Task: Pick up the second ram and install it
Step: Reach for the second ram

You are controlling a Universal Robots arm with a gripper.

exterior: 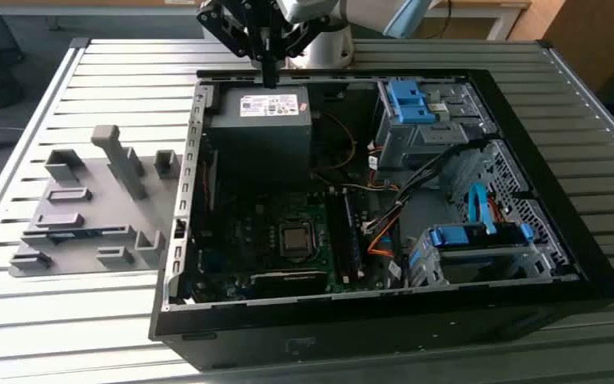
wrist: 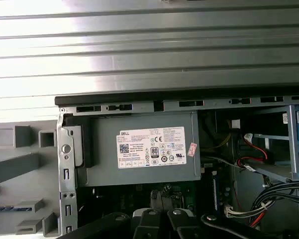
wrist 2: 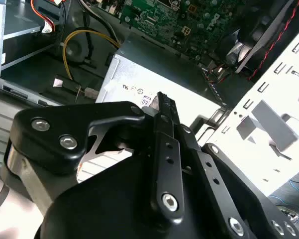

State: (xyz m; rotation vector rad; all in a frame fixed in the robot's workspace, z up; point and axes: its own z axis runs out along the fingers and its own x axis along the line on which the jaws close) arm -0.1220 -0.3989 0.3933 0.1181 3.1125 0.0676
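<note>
Toward the exterior view's left, a gray holder plate point(exterior: 83, 204) lies on the slatted table point(exterior: 125, 64). The second ram point(exterior: 73, 234) rests flat in one of its holders, well apart from the gripper. Beside the plate lies the open computer case point(exterior: 392, 328). The gripper point(exterior: 271, 80) hangs over the case's far edge, above the power supply point(exterior: 259, 132), jaws pressed together and empty. Blue drive cages point(exterior: 408, 102) occupy the right.
</note>
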